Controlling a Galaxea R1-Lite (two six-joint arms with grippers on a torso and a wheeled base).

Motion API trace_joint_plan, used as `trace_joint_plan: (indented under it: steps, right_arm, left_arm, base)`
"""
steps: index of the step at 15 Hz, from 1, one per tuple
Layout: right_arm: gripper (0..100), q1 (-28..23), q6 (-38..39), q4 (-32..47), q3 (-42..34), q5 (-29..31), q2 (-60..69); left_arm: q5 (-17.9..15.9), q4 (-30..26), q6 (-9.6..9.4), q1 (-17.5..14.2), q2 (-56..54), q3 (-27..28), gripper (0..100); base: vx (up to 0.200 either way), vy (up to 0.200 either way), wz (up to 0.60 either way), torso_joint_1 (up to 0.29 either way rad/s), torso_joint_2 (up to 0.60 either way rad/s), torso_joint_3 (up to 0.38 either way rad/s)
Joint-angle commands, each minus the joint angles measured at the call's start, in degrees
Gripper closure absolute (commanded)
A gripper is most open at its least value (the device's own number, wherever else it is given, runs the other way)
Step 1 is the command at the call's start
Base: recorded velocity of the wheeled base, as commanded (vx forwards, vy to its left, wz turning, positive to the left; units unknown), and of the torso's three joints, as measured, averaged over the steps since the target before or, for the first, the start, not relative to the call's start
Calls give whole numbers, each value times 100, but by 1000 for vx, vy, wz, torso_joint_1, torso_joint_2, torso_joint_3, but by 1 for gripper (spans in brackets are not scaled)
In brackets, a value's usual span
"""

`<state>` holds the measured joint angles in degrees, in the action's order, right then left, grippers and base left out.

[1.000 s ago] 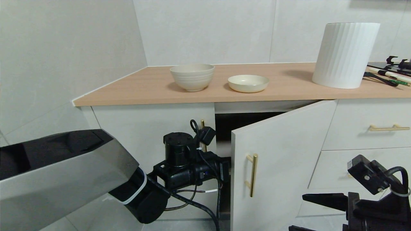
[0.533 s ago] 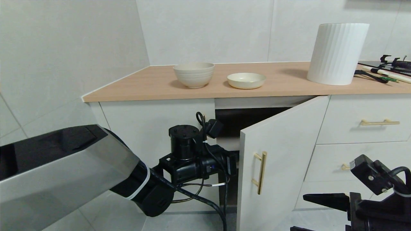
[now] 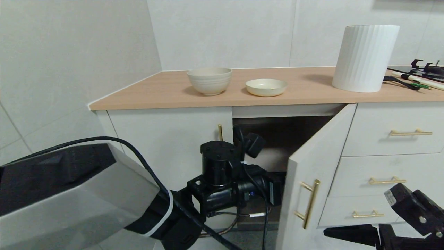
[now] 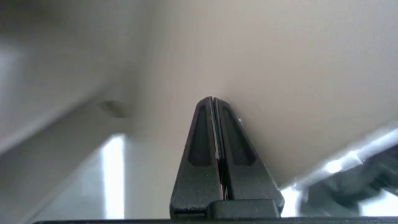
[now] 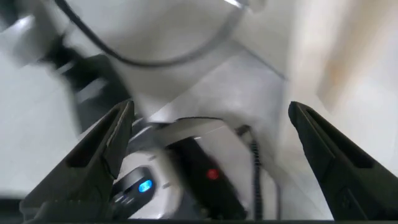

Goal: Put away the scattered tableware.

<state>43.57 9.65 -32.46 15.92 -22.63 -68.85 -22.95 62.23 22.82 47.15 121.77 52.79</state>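
Observation:
A ribbed cream bowl [image 3: 209, 80] and a shallow cream dish [image 3: 266, 86] stand side by side on the wooden countertop [image 3: 156, 95]. Below them the cabinet door [image 3: 312, 166] stands partly open on a dark interior [image 3: 277, 135]. My left gripper [image 3: 274, 186] is low in the opening, at the door's inner side. In the left wrist view, that gripper [image 4: 213, 101] is shut, its tip against a pale surface, holding nothing. My right gripper [image 5: 210, 107] is open and empty, with one finger [image 3: 347, 231] low in front of the drawers.
A tall white ribbed container [image 3: 364, 57] stands on the counter to the right, with dark utensils [image 3: 414, 81] beyond it. Three drawers with gold handles [image 3: 411, 132] sit right of the door. The door's gold handle [image 3: 308, 204] faces outward. A tiled wall closes the left side.
The cabinet door has swung further open to the right, and my left gripper has moved right along with it. The right gripper has moved slightly. The camera shifted early on.

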Motion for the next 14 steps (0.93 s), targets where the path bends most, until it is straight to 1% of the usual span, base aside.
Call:
trace_joint_plan:
  steps: [1,2,3,4,5,6,7,11,12,13,14]
  right_arm:
    - [0,609,10,117,-326,-1139,953]
    - [0,600,1,205,-300,-1174,953]
    - [0,600,1,205,-283,-1156,944]
    - [0,600,1,214,-283,-1156,935]
    - [0,600,1,214,-283,-1192,961]
    - [0,600,1,214,-283,-1192,926]
    - [0,600,1,214,-283,-1192,900]
    - [0,512,1,223,-300,-1156,847]
    - [0,459,1,223,-300,-1156,794]
    - [0,424,1,223,-291,-1156,786]
    - [0,424,1,223,-291,-1156,777]
  left_arm:
    - [10,26,-67,1200,-822,-699,100]
    - [19,43,-181,1173,-874,-822,100]
    - [28,52,-305,822,-874,-875,100]
    - [19,78,-331,400,-901,-946,100]
    - [-69,43,-252,-57,-883,-954,100]
    - [-350,-115,-129,-268,-620,-822,100]
    - [-535,-256,-94,-268,-303,-673,100]
    - [-491,-387,-102,-171,-189,-822,100]
    - [-412,-458,-102,-171,-136,-849,100]
    - [-288,-466,-102,-171,48,-752,100]
    - [-245,-475,-94,-189,224,-488,100]
  base:
    - [0,0,0,0,0,0]
    - [0,0,0,0,0,0]
    - [0,0,0,0,0,0]
    - [0,0,0,0,0,0]
    - [0,0,0,0,0,0]
    - [0,0,0,0,0,0]
    - [0,0,0,0,0,0]
    - [0,0,0,0,0,0]
    - [0,0,0,0,0,0]
    - [0,0,0,0,0,0]
    - [0,0,0,0,0,0]
